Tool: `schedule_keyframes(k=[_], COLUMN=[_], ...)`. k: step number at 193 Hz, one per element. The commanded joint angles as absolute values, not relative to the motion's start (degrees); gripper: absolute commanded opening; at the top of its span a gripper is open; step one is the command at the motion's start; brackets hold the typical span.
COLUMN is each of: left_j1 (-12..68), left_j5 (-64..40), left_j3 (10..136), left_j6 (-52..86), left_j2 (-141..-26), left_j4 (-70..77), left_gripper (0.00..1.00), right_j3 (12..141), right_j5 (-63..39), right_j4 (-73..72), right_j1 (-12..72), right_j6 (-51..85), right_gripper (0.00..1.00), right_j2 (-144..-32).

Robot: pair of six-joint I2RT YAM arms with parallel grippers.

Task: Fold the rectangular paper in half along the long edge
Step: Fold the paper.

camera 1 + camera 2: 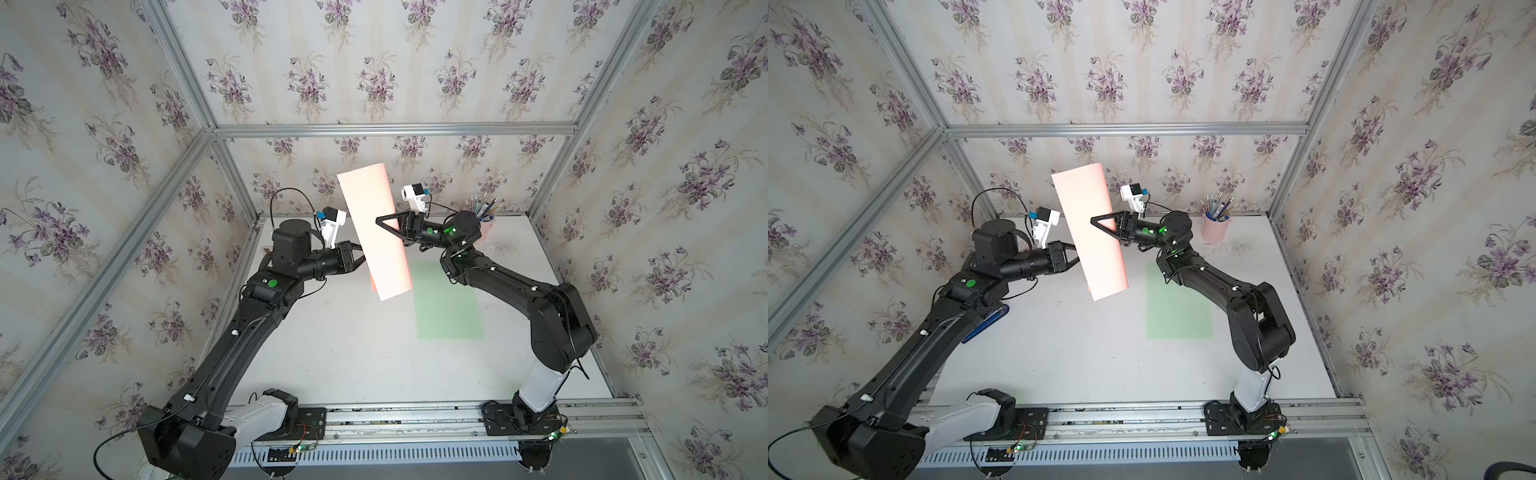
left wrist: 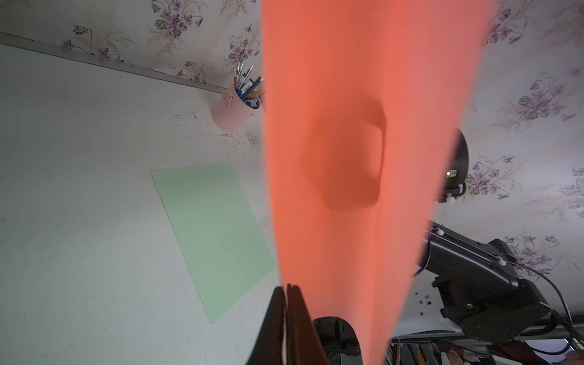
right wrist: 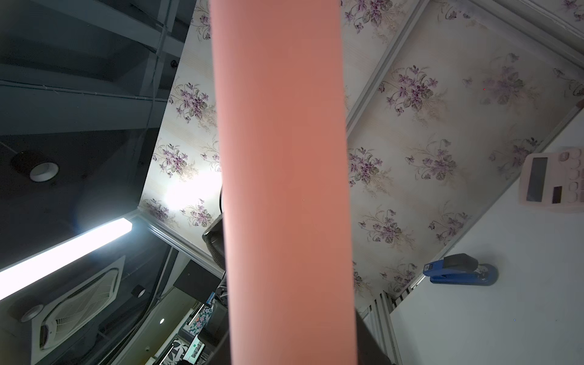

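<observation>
The rectangular paper [image 1: 374, 199] [image 1: 1088, 199] is salmon pink and hangs bent over, high above the table, between the two arms. My left gripper [image 1: 365, 259] [image 1: 1078, 257] is shut on its edge, and in the left wrist view the thin sheet edges sit pinched between the black fingers at the left gripper [image 2: 288, 286]. My right gripper [image 1: 377, 219] [image 1: 1092, 219] reaches the paper from the other side, higher up. In the right wrist view the paper [image 3: 284, 158] fills the gap between the dark fingers [image 3: 373, 344] and hides the tips. The right gripper's shadow shows through the paper [image 2: 347, 79].
A pale green sheet [image 1: 449, 303] lies flat on the white table [image 1: 353, 353] under the right arm. A pink cup of pens [image 1: 1214, 228] stands at the back right. A blue stapler [image 1: 984, 324] lies by the left arm, and a calculator [image 3: 553, 183] lies near the wall.
</observation>
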State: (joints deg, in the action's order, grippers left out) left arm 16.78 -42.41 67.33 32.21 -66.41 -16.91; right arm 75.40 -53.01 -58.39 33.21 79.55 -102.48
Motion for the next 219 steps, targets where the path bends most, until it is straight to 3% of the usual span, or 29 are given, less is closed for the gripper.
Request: schedule_keyframes(k=[1, 26, 60, 89, 219], left_j1=[16.8, 16.8, 16.7, 16.6, 14.9], left_j5=[-42.8, -42.6, -41.9, -40.2, -43.4], left_j3=[67.2, 67.2, 67.0, 68.0, 73.5], left_j6=[31.8, 31.6, 31.8, 30.4, 34.1], left_j2=[-65.9, -65.5, -64.5, -63.3, -62.2], left_j4=[-15.2, -15.4, -15.3, -17.9, -17.5], left_gripper=[0.09, 0.12, 0.39, 0.49, 0.53], right_j3=[75.1, 74.6, 74.2, 73.4, 73.4], right_j5=[-52.2, -51.6, -51.0, -50.4, -50.5], right_j4=[-60.7, -61.0, -61.4, -62.2, -54.4], right_j1=[33.3, 33.3, 33.0, 32.3, 31.6], right_j6=[79.7, 79.4, 79.4, 79.9, 75.0], right_gripper=[0.37, 0.38, 0.37, 0.37, 0.37], right_j2=[-102.0, -101.7, -101.2, -100.3, -97.8])
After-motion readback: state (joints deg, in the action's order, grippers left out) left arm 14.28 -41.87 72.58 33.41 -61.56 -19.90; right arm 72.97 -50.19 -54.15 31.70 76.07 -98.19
